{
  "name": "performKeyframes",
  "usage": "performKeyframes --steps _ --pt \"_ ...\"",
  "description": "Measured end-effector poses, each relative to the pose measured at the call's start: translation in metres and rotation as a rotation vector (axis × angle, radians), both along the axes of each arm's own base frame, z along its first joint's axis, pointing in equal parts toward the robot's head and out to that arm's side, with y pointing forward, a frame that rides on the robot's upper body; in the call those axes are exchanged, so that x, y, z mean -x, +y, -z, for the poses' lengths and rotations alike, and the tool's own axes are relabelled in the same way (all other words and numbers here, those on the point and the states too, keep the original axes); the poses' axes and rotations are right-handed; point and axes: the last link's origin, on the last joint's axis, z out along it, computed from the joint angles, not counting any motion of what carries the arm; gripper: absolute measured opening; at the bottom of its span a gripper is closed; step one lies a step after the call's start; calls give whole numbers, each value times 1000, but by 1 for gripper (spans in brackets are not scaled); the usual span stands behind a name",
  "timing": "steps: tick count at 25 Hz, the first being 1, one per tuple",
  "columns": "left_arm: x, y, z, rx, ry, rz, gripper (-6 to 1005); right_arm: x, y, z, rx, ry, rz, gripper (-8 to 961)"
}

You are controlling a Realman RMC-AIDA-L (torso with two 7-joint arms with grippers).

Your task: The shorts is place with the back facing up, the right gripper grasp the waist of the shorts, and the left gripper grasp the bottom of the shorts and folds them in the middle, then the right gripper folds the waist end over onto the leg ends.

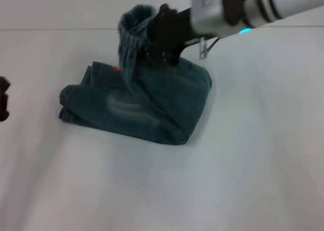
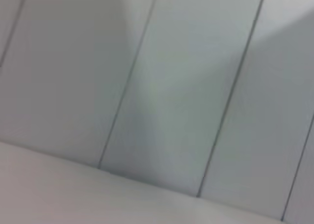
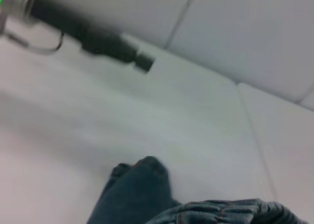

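Note:
The blue denim shorts [image 1: 147, 104] lie folded lengthwise on the white table. My right gripper [image 1: 161, 36] is shut on the ruffled waist [image 1: 132, 26], which it holds lifted above the far end of the cloth. The leg ends [image 1: 68, 107] rest on the table at the left. In the right wrist view the gathered waist [image 3: 225, 211] and a fold of denim [image 3: 135, 194] show close up. My left gripper [image 1: 4, 102] sits at the far left edge of the head view, away from the shorts. The left wrist view shows only wall panels and a strip of the white table.
The white table [image 1: 243, 165] spreads around the shorts. A panelled wall [image 2: 171, 87] stands behind. The left arm [image 3: 93, 37] shows as a dark bar in the right wrist view.

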Motion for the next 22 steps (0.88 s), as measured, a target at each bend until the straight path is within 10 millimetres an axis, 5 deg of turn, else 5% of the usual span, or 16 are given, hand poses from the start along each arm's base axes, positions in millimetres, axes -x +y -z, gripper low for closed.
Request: performKeyframes --steps 9,18,22 --pt "7 -23 2 -5 -25 -11 48 5 5 55 -58 -146 -65 185" --pt "6 -22 8 14 -28 -13 59 8 -6 60 -7 -86 -116 352" --pt "4 -20 7 13 -22 -7 64 7 -10 59 8 -71 -101 542"
